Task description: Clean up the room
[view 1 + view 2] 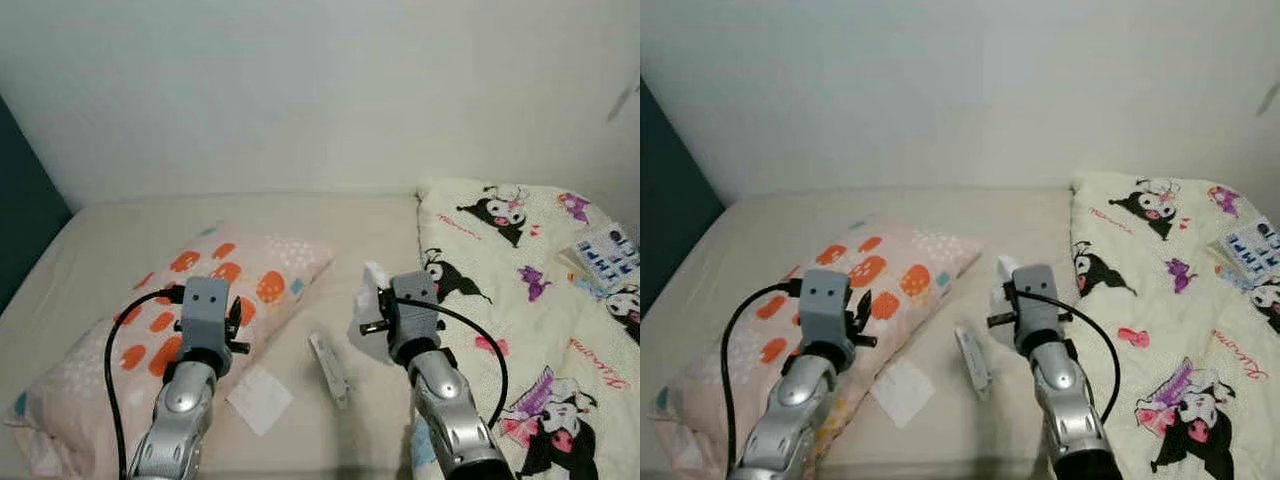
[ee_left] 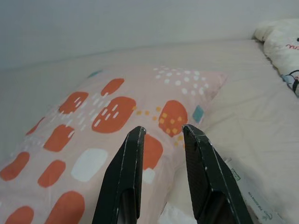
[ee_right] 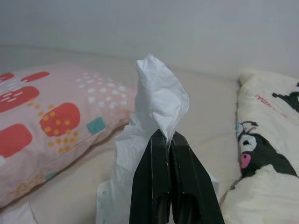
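My right gripper [image 3: 167, 139] is shut on a crumpled white tissue [image 3: 156, 100], held above the beige bed sheet [image 1: 360, 235] between the pillow and the blanket; the same tissue [image 1: 370, 300] sticks out beyond the right wrist. My left gripper [image 2: 163, 135] is open with nothing between its fingers and hovers over the pink pillow with orange spots [image 1: 200, 290]. A flat white tissue [image 1: 260, 398] lies on the sheet beside the pillow. A small white packet [image 1: 328, 368] lies between the two arms.
A cream blanket with cartoon prints [image 1: 530, 290] covers the right side of the bed. A blue-and-white card [image 1: 606, 252] rests on it at the far right. A white wall [image 1: 320, 90] stands behind the bed, with a dark teal panel [image 1: 22, 210] at the left.
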`<state>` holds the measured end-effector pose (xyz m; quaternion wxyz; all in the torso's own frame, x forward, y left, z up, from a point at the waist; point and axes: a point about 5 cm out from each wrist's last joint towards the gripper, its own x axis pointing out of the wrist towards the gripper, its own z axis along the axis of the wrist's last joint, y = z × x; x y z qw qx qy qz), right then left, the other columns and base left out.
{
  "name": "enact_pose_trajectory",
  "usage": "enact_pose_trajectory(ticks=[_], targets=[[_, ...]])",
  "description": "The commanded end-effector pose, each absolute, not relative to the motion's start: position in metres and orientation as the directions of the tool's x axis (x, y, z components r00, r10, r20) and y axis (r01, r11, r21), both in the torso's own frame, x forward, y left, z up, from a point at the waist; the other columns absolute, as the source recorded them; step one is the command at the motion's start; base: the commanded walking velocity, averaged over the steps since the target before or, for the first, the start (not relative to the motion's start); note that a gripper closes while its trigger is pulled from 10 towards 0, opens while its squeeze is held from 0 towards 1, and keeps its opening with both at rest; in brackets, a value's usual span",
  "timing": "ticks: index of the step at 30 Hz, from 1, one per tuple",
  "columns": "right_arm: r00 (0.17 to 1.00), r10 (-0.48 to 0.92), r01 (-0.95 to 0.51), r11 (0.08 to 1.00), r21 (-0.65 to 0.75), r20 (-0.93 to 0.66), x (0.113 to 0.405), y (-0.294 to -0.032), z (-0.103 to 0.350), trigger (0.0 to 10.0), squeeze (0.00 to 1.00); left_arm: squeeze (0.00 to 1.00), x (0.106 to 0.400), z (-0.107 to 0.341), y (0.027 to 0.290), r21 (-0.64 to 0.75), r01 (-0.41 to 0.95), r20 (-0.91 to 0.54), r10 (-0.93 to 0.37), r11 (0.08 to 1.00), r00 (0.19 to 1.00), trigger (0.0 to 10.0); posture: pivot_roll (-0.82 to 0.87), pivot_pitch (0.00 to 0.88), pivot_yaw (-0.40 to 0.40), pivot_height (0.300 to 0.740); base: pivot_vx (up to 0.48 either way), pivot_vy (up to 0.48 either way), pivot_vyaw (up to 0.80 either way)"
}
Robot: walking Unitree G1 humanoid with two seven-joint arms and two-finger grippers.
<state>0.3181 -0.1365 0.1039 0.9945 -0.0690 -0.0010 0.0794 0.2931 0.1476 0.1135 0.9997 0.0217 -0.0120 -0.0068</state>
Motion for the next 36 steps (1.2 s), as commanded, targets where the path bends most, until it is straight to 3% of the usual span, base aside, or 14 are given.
enact_pose_trajectory(ticks=[1, 36], targets=[[0.987, 0.16, -0.163, 0.978, -0.127, -0.03, 0.316, -0.135, 0.1, 10.0, 0.0, 0.0, 0.291, 0.11, 0.15, 0.047, 0.005, 0.014, -0.005, 0.999, 1.0, 10.0, 0.0, 0.093, -0.025, 0.74, 0.0, 0.0, 0.0], [0.975, 0.18, -0.193, 0.977, -0.094, -0.13, 0.3, -0.129, 0.066, 10.0, 0.0, 0.0, 0.283, 0.092, 0.145, 0.061, 0.026, -0.029, -0.025, 0.998, 0.999, 10.0, 0.0, 0.083, -0.027, 0.74, 0.0, 0.0, 0.0]])
